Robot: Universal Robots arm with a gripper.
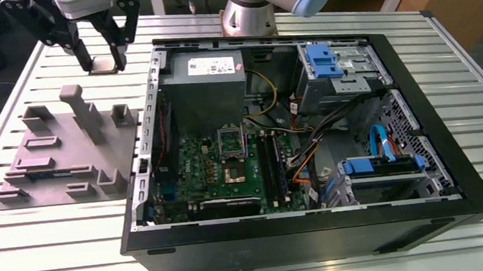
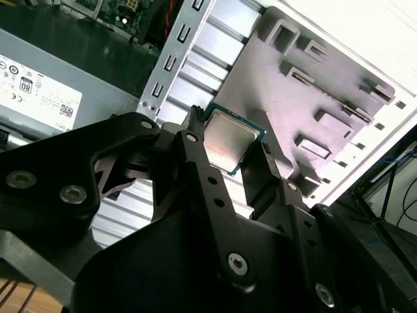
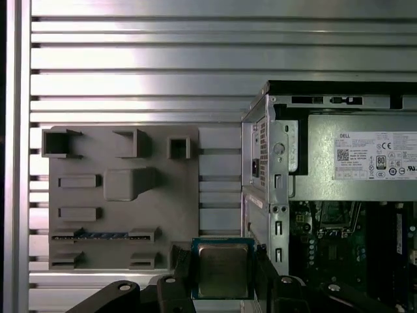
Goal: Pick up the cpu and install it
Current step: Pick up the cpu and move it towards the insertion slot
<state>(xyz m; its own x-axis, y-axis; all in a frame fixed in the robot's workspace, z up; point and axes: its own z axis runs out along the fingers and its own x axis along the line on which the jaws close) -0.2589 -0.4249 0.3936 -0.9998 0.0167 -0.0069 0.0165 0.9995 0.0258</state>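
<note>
- Silver metal with a thin pale-green rim, the cpu [image 3: 222, 268] sits pinched between the two dark fingers [image 3: 183, 263] of the gripper [image 3: 223, 274], its shiny top facing the camera in both wrist views.
- In the second wrist view the cpu [image 2: 231, 140] is gripped by opposite edges, one finger [image 2: 199, 156] on each side, so the gripper [image 2: 231, 155] is clamped onto the chip.
- In the exterior view the gripper [image 1: 104, 61] hangs at the far corner on the exterior view's left, with the cpu [image 1: 103, 66] held well above the slatted aluminium table [image 1: 43, 242].
- Below the chip lies the strip of table between a grey moulded fixture block [image 3: 124, 195] and the open computer case [image 3: 277, 176].
- The fixture block [image 1: 62, 156] rests on the table just beside the case [image 1: 301, 237], on the exterior view's left.
- Inside the case, a grey power supply [image 1: 204, 80] with a white label sits near the gripper.
- Further in, the green motherboard [image 1: 201, 171] carries a dark socket [image 1: 230, 170] with a metal frame, well apart from the cpu.
- The robot arm [image 1: 257, 5] stands behind the case.
</note>
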